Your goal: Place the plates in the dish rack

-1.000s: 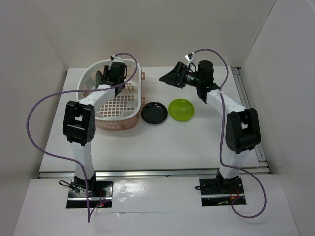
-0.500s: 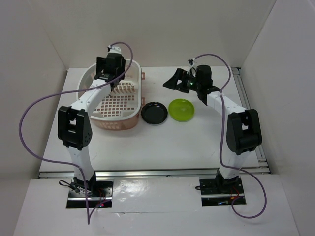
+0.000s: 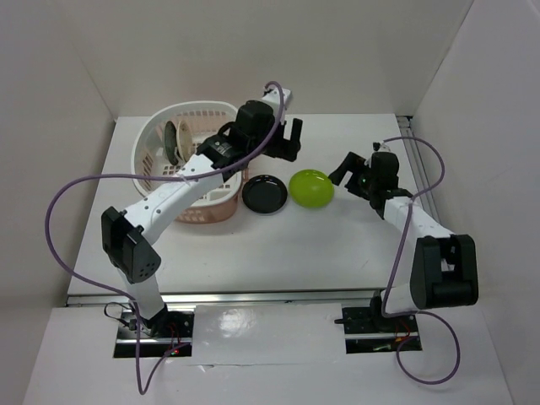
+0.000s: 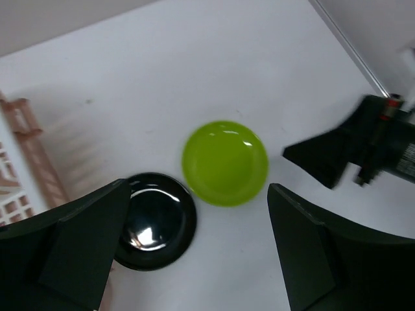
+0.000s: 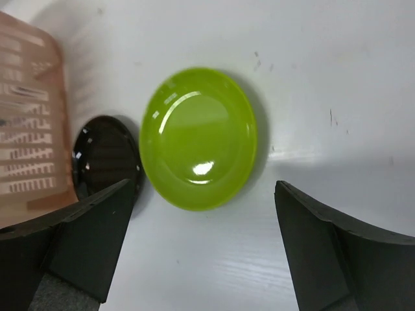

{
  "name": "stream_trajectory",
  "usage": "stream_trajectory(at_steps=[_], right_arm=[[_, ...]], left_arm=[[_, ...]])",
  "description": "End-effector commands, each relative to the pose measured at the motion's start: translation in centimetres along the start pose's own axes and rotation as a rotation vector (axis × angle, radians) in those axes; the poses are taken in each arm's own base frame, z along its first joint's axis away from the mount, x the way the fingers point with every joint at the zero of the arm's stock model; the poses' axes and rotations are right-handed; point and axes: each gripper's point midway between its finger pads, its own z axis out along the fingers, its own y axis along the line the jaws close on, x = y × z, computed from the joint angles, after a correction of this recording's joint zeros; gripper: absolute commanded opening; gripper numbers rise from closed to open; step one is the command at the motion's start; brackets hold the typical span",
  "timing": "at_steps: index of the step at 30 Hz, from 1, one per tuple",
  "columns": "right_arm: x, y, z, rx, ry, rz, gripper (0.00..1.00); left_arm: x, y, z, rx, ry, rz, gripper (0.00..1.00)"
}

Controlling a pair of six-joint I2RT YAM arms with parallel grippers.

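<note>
Left gripper (image 3: 285, 139) has swung out of the pale pink plastic dish rack (image 3: 199, 107), upper left, jaws wide and empty. Cream-beige round plate (image 3: 171, 139) stands inside. Right gripper (image 3: 348, 166), spread open, has dropped beside the lime green round plate (image 3: 310, 188), centre. Glossy black round plate (image 3: 264, 194) lies alongside. Both await loading.

Both grippers on the move, heading for the middle

The left gripper (image 3: 291, 139) pulls away from the dish rack (image 3: 199, 107) at upper left, spreads its jaws wide and now sits top centre, over the black plate (image 3: 264, 195) and lime green plate (image 3: 310, 188). The right gripper (image 3: 344, 169) drops from top centre to just right of the green one.
</note>
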Motion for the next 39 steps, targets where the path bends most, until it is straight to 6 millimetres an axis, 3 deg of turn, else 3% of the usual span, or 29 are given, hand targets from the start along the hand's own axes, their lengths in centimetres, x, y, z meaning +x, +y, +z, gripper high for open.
stream_trajectory(at_steps=[1, 4, 6, 8, 9, 12, 19, 21, 23, 30, 31, 32, 34, 36, 39], right_arm=[[2.0, -1.6, 0.9, 0.059, 0.042, 0.022, 0.94], [3.2, -2.5, 1.9, 0.085, 0.076, 0.054, 0.93], [5.3, -3.2, 2.6, 0.075, 0.13, 0.075, 0.89], [5.6, -2.9, 3.3, 0.04, 0.118, 0.095, 0.86], [6.7, -3.1, 3.7, 0.026, 0.149, 0.11, 0.85], [7.5, -3.2, 4.9, 0.002, 0.166, 0.123, 0.8], [8.4, -4.0, 7.1, 0.008, 0.199, 0.141, 0.7], [8.2, -4.2, 7.8, 0.013, 0.207, 0.163, 0.69], [8.8, -4.6, 8.1, 0.028, 0.228, 0.181, 0.62], [9.0, -6.4, 9.2, 0.127, 0.262, 0.221, 0.25], [9.5, -6.7, 9.5, 0.139, 0.279, 0.226, 0.09], [9.4, -6.9, 9.4, 0.162, 0.282, 0.239, 0.01], [9.2, -6.9, 9.8, 0.166, 0.284, 0.25, 0.0], [8.3, -6.9, 10.2, 0.168, 0.266, 0.277, 0.0], [4.6, -5.9, 9.9, 0.188, 0.171, 0.29, 0.0]], left_arm=[[-0.4, -2.6, -1.0, 0.08, 0.001, -0.023, 1.0], [-0.9, -4.0, -1.7, 0.142, 0.011, -0.064, 1.0], [-1.0, -5.6, -2.6, 0.216, 0.018, -0.076, 1.0], [-2.1, -6.6, -4.2, 0.278, 0.002, -0.089, 1.0], [-1.7, -7.6, -4.8, 0.325, 0.015, -0.084, 1.0], [-1.3, -8.7, -6.7, 0.397, 0.029, -0.078, 1.0], [0.4, -6.8, -7.7, 0.32, 0.049, -0.066, 1.0], [0.1, -6.2, -7.9, 0.288, 0.036, -0.057, 1.0], [-0.2, -6.0, -8.2, 0.282, 0.024, -0.058, 1.0], [-0.5, -4.7, -8.5, 0.218, 0.004, -0.032, 1.0], [-0.1, -4.4, -8.2, 0.202, 0.011, -0.032, 1.0], [0.3, -4.4, -8.1, 0.2, 0.02, -0.031, 1.0], [0.0, -4.2, -8.0, 0.19, 0.008, -0.032, 1.0], [1.1, -3.9, -7.0, 0.169, 0.034, -0.029, 1.0], [0.7, -3.6, -6.4, 0.137, 0.026, -0.052, 1.0]])
